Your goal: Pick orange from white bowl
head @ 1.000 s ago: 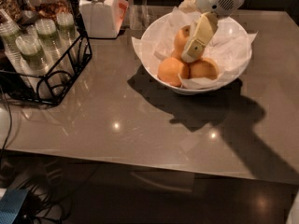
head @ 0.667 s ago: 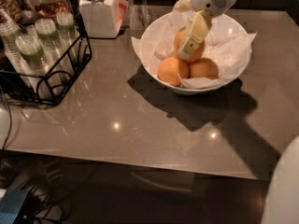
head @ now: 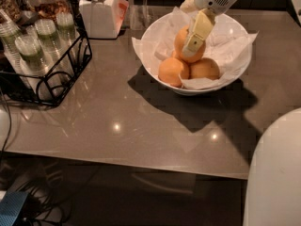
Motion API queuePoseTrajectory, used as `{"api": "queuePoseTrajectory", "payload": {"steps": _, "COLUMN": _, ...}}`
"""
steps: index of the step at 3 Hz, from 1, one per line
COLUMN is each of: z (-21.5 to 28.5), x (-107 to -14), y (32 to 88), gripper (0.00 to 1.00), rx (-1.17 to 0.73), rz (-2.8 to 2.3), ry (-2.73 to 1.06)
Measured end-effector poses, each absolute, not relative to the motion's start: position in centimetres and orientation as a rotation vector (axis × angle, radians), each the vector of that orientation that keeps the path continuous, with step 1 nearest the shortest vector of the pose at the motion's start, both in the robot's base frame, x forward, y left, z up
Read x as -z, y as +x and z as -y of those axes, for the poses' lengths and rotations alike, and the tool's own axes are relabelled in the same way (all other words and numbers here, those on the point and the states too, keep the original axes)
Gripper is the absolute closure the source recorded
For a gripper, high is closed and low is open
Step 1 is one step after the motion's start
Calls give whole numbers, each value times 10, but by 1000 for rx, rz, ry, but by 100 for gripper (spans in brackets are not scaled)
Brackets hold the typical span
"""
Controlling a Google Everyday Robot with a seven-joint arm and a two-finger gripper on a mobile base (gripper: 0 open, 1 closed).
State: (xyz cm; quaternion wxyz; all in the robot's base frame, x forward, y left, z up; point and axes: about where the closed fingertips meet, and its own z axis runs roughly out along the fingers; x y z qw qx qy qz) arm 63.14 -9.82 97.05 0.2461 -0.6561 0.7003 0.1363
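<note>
1. Where it rests atop two smaller oranges [head: 172,71], the orange [head: 181,41] sits in the white bowl [head: 202,91] on crumpled paper [head: 235,51], toward the back.
2. The gripper [head: 193,45] reaches down from above, against the orange's front; whether its jaws pinch it, I cannot tell.
3. Left of the bowl — a white lidded jar [head: 99,11], then a black wire rack [head: 61,79] of cups [head: 33,51] — all on a grey table [head: 141,126].
</note>
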Motion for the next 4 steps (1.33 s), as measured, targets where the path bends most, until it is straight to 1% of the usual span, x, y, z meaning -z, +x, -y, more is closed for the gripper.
{"api": "queuePoseTrajectory", "payload": {"steps": 2, "z": 106, "x": -964, "y": 640, "gripper": 0, "rx": -401, "rz": -1923, "ry": -1726}}
{"api": "queuePoseTrajectory", "payload": {"steps": 4, "z": 141, "x": -935, "y": 641, "gripper": 0, "rx": -528, "rz": -2008, "ry": -1548}}
